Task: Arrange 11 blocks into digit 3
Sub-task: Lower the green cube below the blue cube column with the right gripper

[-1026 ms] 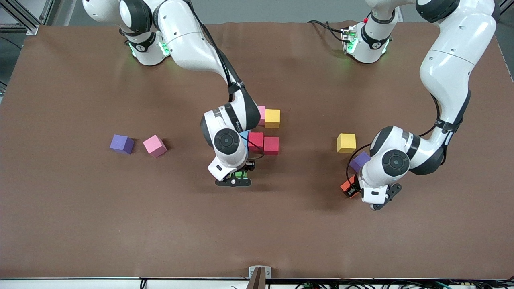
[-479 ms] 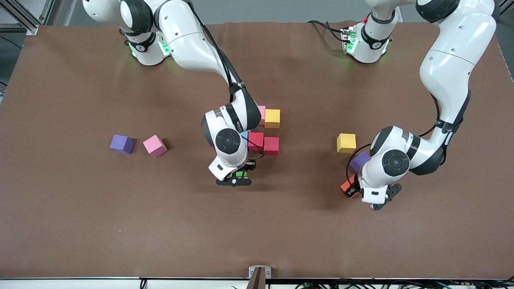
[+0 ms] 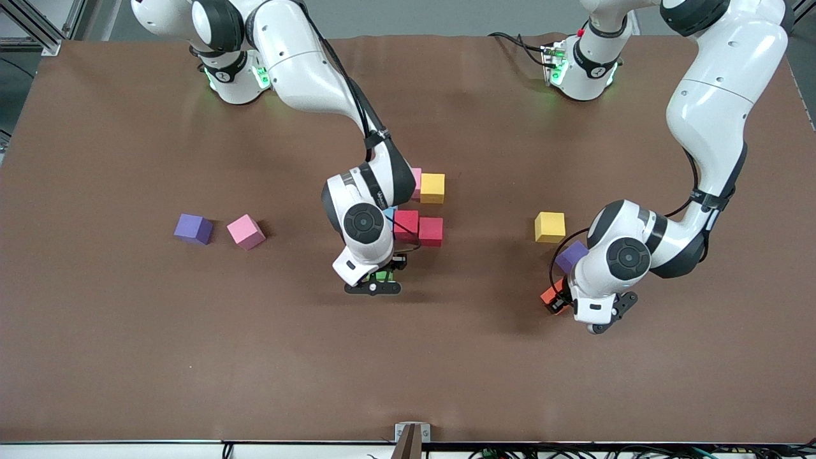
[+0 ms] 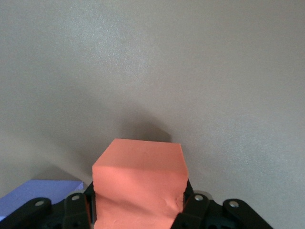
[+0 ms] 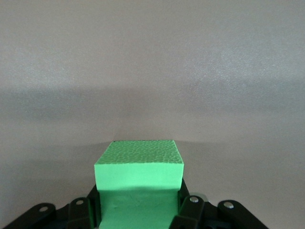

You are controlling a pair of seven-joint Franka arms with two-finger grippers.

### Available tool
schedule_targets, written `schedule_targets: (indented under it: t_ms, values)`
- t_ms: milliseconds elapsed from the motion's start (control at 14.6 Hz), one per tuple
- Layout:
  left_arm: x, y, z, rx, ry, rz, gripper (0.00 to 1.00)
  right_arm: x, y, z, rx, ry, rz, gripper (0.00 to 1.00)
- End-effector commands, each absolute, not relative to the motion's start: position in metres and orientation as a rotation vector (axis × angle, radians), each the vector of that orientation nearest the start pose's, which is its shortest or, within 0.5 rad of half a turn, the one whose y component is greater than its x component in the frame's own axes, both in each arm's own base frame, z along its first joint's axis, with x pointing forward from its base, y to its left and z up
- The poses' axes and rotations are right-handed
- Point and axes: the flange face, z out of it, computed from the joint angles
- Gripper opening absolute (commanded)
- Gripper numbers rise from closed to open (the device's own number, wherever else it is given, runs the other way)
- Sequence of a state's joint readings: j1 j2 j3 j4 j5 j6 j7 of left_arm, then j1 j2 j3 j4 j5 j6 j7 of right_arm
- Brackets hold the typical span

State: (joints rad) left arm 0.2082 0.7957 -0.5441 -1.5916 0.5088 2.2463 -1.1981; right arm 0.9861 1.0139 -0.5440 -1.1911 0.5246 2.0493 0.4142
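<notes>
Blocks are sitting in three groups on the brown table [image 3: 127,357]. At mid-table a pink block [image 3: 416,183], a yellow block [image 3: 433,188], a light blue block [image 3: 388,215] and two red blocks [image 3: 406,225] [image 3: 431,231] are touching in a partial figure. At its 9 o'clock, a purple block [image 3: 193,228] and another pink block [image 3: 246,231] are lying loose. At its 3 o'clock are a second yellow block [image 3: 549,227] and a second purple block [image 3: 571,256].

The right gripper [image 3: 377,282] is clamping the green block [image 5: 138,186] between half-open fingers, at the figure's 6 o'clock; since a second ago it is drifting slightly toward the left arm's end.

The left gripper [image 3: 569,305] is gripping the orange block [image 4: 138,183], at the second purple block's 7 o'clock, and is staying put.
</notes>
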Motion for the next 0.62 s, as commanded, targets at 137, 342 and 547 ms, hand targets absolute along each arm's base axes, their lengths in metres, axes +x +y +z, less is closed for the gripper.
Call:
schedule_targets:
  t_ms: [137, 342, 547]
  values:
    - [0.6761, -0.1629, 0.2123, -2.966, -1.003, -0.022, 0.44, 0.6041, 0.4502, 0.2065, -3.180, 0.008, 0.011, 0.00]
    - [0.6760, -0.1638, 0.2126, -2.968, -1.002, -0.022, 0.44, 0.6061, 0.4475, 0.2075, -3.179, 0.017, 0.012, 0.00]
    - [0.6761, -0.1632, 0.2176, -2.961, -1.012, -0.022, 0.44, 0.6068, 0.4467, 0.2075, -3.176, 0.027, 0.013, 0.00]
